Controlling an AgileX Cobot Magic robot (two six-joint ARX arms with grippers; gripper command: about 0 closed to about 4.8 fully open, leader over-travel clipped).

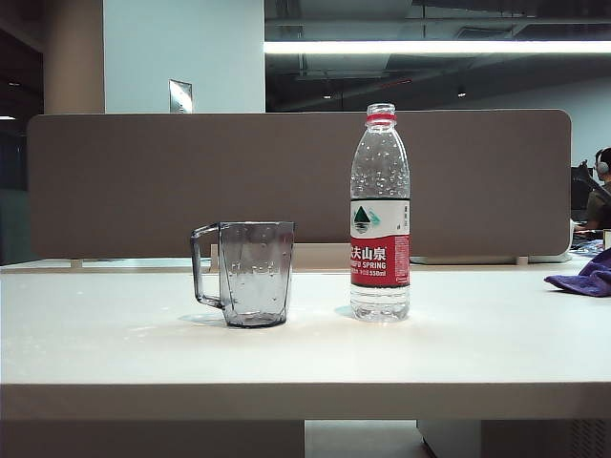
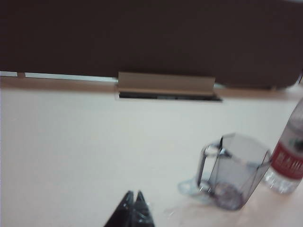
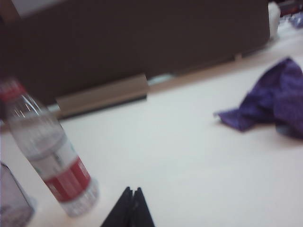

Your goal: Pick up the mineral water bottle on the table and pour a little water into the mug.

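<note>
Both grippers' fingers, left [image 2: 133, 198] and right [image 3: 132, 193], clenched empty; purple cloth [image 1: 584, 275] beyond bottle [image 1: 380, 215].

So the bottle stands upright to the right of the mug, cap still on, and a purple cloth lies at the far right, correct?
Not quite: the mineral water bottle has no cap; the exterior view shows an open neck above the red ring. It does stand upright right of the mug, with the purple cloth at the far right.

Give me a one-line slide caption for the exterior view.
Mineral water bottle stands upright right of the empty mug on the table; purple cloth at far right.
</note>
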